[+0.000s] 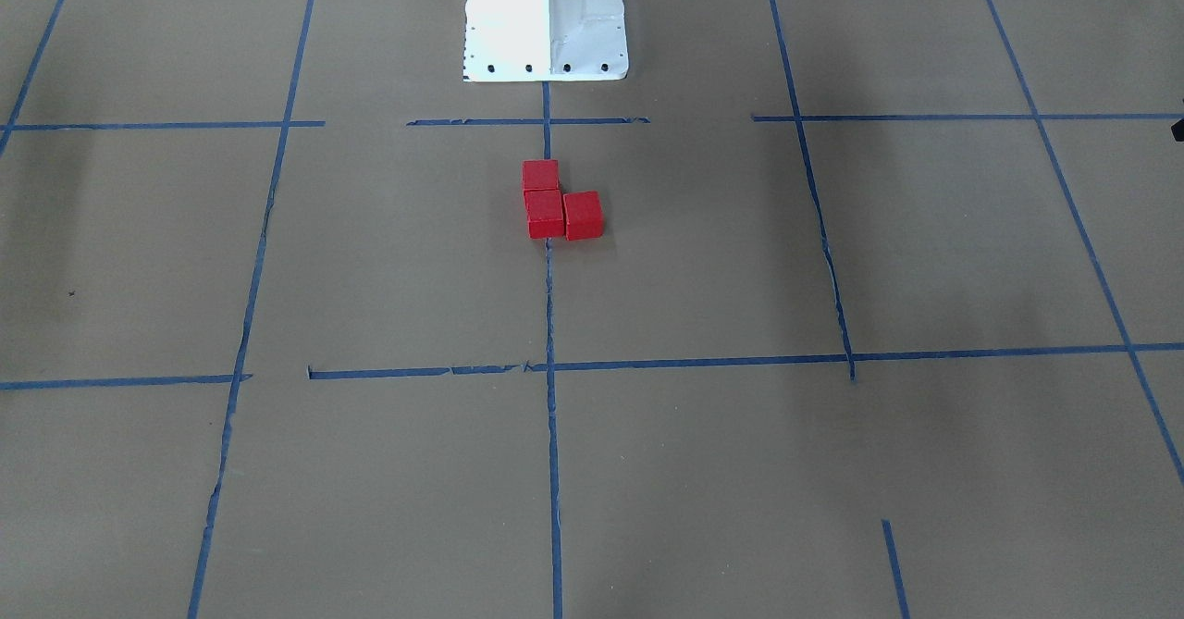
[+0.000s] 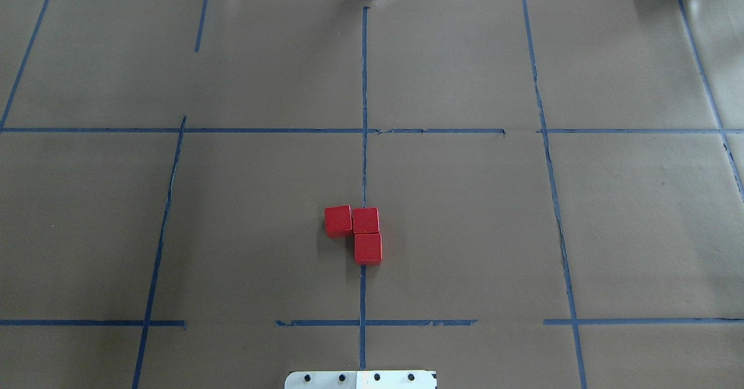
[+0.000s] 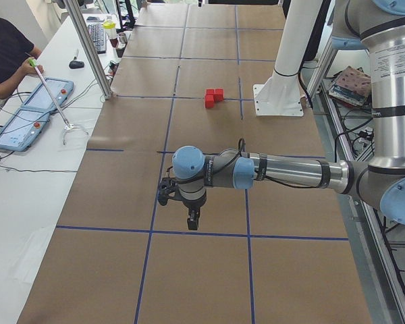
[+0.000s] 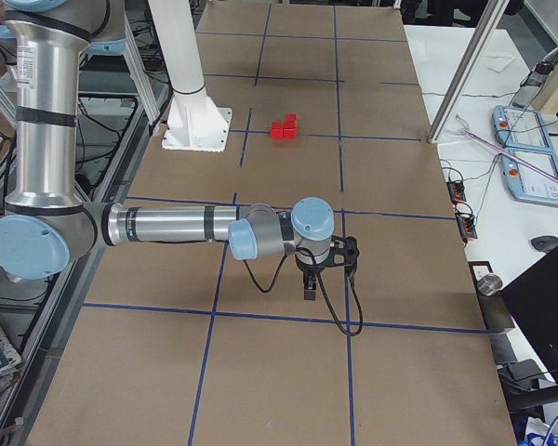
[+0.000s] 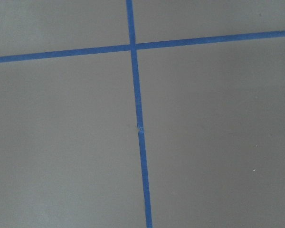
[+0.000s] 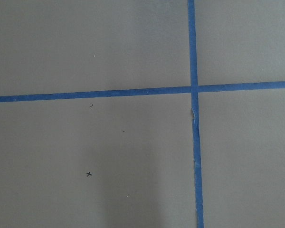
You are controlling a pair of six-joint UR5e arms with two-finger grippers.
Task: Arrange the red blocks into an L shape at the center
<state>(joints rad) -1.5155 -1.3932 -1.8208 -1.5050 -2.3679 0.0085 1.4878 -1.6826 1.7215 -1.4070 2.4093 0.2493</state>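
Three red blocks lie touching in an L on the brown paper at the center, on the middle blue tape line in front of the white base. Two sit in a row along the line; the third is beside one end. They also show small in the side views. My left gripper hangs low over the paper far off to the left; I cannot tell whether it is open or shut. My right gripper hangs far off to the right, its state also unclear. Both wrist views show only paper and tape.
A person sits at the white side table with control tablets. Aluminium posts stand at the table's far edge. The same tablets and a black screen show in the right view.
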